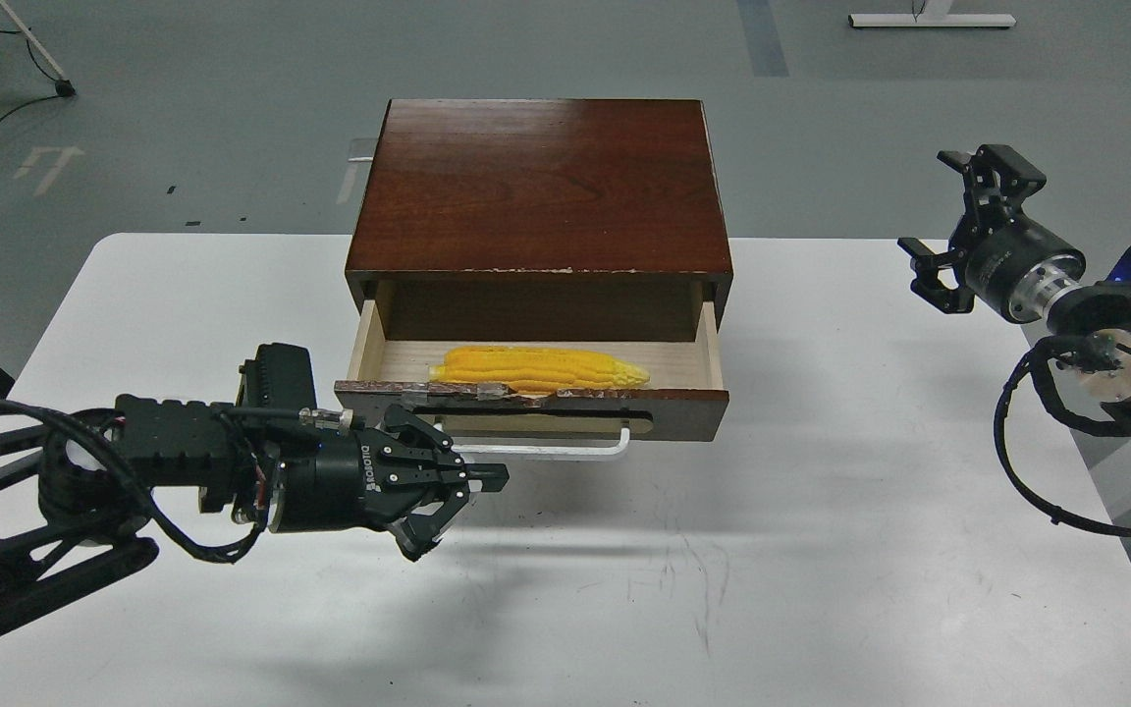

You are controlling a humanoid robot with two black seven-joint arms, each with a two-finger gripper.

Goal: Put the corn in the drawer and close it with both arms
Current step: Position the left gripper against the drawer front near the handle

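Observation:
The yellow corn (538,368) lies lengthwise inside the open drawer (683,410), just behind its dark red-brown front. The drawer sticks out of a red-brown wooden cabinet (540,187). Its white bar handle (565,451) faces me. My left gripper (462,506) is closed and empty, pointing right, just in front of and below the drawer front's left part, near the handle's left end. My right gripper (946,224) is open and empty, held up well to the right of the cabinet.
The cabinet stands at the back middle of a white table (801,550). My right arm's joints and cables (1096,393) hang over the table's right edge. Grey floor lies beyond the table.

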